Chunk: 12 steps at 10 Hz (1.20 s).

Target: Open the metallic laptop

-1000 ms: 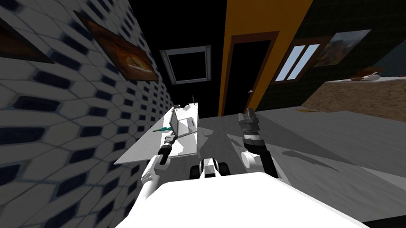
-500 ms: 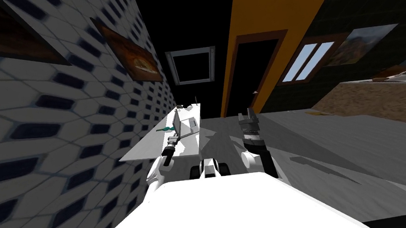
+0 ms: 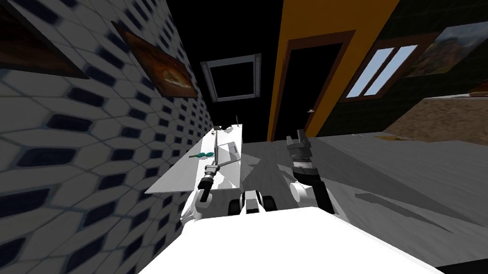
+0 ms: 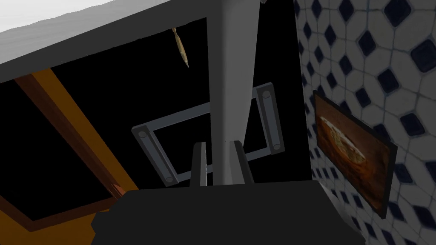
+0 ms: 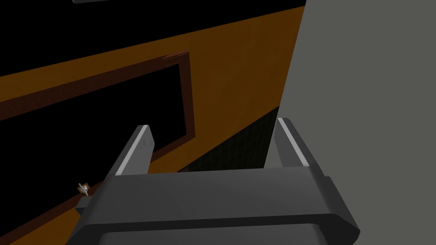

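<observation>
- Left claw [image 4: 219, 166] grips the near side edge of the laptop [image 3: 226, 152] lid, one finger on each face; the lid stands about upright.
- The laptop sits on the white worktop [image 3: 177, 178], which runs along the tiled wall [image 3: 73, 158], with grey floor [image 3: 406, 173] on its other side.
- Right claw [image 5: 213, 146] hangs over the floor, fingers spread wide, holding nothing.

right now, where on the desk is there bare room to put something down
Barest: the near corner of the white desk, bordered by the teal thing, the tiled wall and the desk's near edge. The middle is crowded: the left gripper is shut on the laptop lid, the laptop base alongside. At the far end sit small things.
</observation>
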{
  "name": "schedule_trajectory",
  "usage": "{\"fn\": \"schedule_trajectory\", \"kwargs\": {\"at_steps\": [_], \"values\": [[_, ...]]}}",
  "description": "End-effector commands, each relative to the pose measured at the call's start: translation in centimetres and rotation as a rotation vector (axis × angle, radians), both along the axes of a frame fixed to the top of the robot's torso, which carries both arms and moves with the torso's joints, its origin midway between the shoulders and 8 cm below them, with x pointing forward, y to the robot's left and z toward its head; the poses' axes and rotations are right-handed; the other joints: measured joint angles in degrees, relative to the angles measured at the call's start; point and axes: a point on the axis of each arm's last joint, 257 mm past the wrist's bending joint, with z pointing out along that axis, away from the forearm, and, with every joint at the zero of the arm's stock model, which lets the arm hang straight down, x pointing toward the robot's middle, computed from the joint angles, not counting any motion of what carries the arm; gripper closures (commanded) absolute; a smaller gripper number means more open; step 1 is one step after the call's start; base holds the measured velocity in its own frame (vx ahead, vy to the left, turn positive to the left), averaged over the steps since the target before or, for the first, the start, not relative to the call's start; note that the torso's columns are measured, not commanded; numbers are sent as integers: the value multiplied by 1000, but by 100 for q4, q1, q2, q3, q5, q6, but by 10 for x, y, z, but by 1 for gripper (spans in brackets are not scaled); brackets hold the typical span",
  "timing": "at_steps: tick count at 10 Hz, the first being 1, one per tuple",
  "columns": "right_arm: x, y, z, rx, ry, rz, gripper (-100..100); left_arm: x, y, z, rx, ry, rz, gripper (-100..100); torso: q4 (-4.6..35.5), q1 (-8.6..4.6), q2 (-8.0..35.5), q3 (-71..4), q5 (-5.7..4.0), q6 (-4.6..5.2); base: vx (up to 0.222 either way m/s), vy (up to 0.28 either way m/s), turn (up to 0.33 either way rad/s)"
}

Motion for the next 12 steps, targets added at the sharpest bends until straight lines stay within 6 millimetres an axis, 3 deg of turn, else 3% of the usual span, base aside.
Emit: {"fn": "schedule_trajectory", "kwargs": {"at_steps": [1,4,5,6,8,12], "values": [[0,0,0,0,0,0,0,-11,-13,-19,49,30,-7,100,0,2,-1,-2,1,-2,34,8,57],[0,0,0,0,0,0,0,-17,-37,-28,128,32,-33,100,-5,-8,-4,-3,1,4,37,5,60],[0,0,0,0,0,0,0,-10,-29,-14,111,4,-29,100,-2,-12,-2,-2,-1,5,10,-6,21],[0,0,0,0,0,0,0,-29,-21,-43,59,79,-22,100,21,-10,5,2,-15,3,-28,149,-313],[0,0,0,0,0,0,0,-29,-27,-48,5,96,-22,100,-10,50,-25,-9,22,13,-48,142,-443],[0,0,0,0,0,0,0,-32,-7,-63,-77,152,63,100,-37,-23,-131,-65,25,78,-21,14,-297]]}}
